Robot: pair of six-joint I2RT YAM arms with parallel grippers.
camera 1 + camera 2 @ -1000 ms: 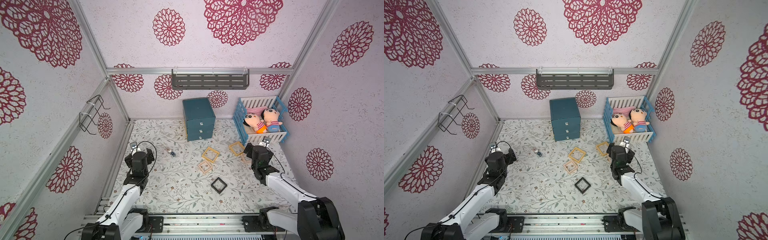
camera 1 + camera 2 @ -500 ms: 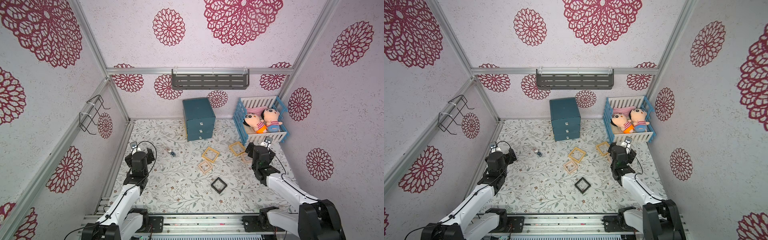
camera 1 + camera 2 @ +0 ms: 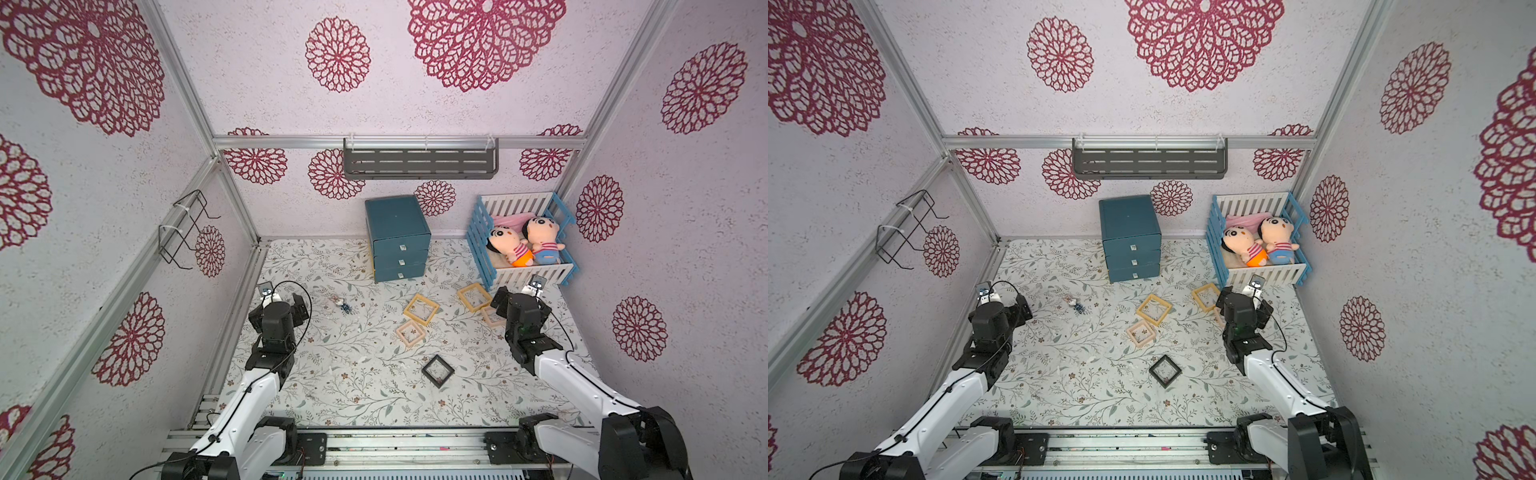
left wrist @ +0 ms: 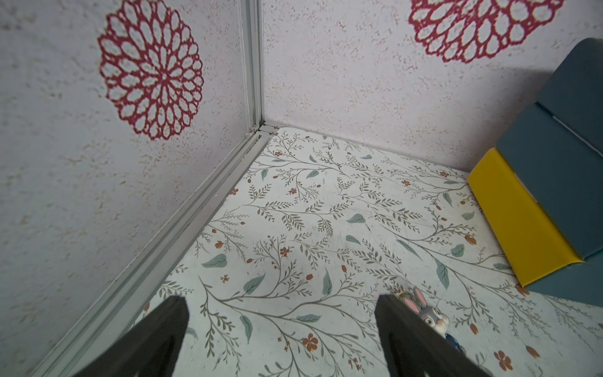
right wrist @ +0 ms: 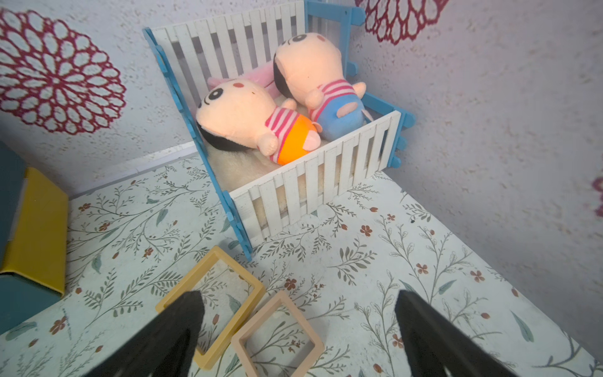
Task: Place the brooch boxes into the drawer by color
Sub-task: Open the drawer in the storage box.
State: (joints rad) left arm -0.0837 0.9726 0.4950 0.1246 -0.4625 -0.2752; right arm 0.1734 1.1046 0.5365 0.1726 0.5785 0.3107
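1. My right gripper (image 5: 298,297) hangs spread wide and empty over a pale pink brooch box (image 5: 257,316), which lies flat below my fingers (image 5: 182,326). A yellow brooch box (image 5: 239,268) sits hard against it, partly behind one finger in the wrist view. Closing here would meet only air, well above both boxes.
2. These frames lie low on the mat (image 3: 332,374). A shallow descent may slip off the rim, and a deep one may jam my fingertips into the mat.
3. All three drawers of the teal chest (image 3: 397,237) look shut in both top views. A lifted box has nowhere to go before a tiny clear pull (image 3: 402,247) is drawn.
4. My left gripper (image 4: 280,299) is also spread and empty, near the side wall (image 4: 98,196). A rabbit charm (image 4: 427,313) lies well below one finger, and a sweep at this height would pass over it.
5. Apart from both grippers, another yellow box (image 3: 421,309) and a second pink box (image 3: 410,333) lie just beside each other mid-mat. One black box (image 3: 437,370) lies nearer my side. I see no second black one.
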